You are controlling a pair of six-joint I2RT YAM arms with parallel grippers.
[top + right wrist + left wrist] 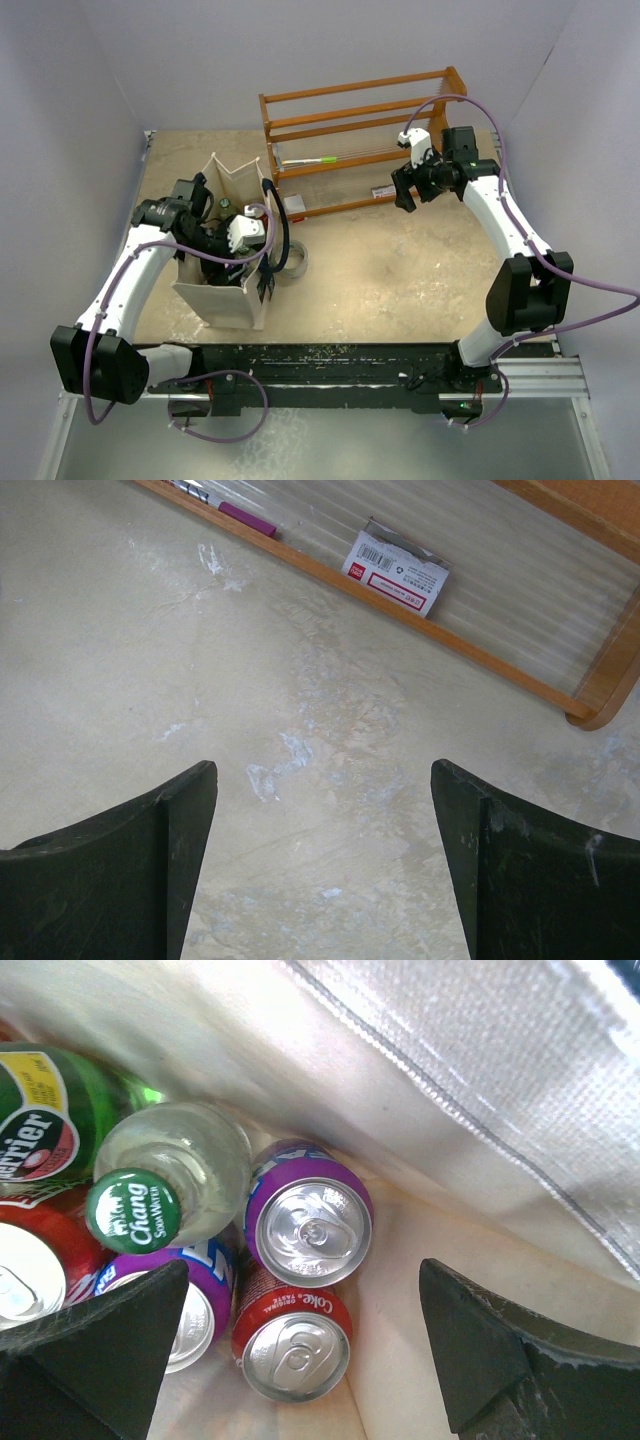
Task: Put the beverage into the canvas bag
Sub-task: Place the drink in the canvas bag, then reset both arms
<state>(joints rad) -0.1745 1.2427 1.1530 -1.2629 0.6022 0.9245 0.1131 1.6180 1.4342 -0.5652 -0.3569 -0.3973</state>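
Observation:
The cream canvas bag [225,300] stands upright at the table's left, and my left gripper [228,232] reaches down into its mouth. In the left wrist view this gripper [303,1270] is open, its fingers [470,1340] touching nothing. Below them, on the bag's floor, stands a red Coke can [295,1350], leaning against a purple can [312,1222]. A clear Chang bottle [135,1210], a green Perrier bottle [40,1120], another purple can [195,1310] and a red can [30,1270] crowd the left side. My right gripper [403,190] [322,770] hangs open over bare table.
The orange-brown wooden rack [360,110] stands at the back, with a small white box [398,572] and a marker [245,518] on its lowest shelf. A grey ring [296,262] lies just right of the bag. The bag's silvery lining [520,1060] hangs close above my left fingers.

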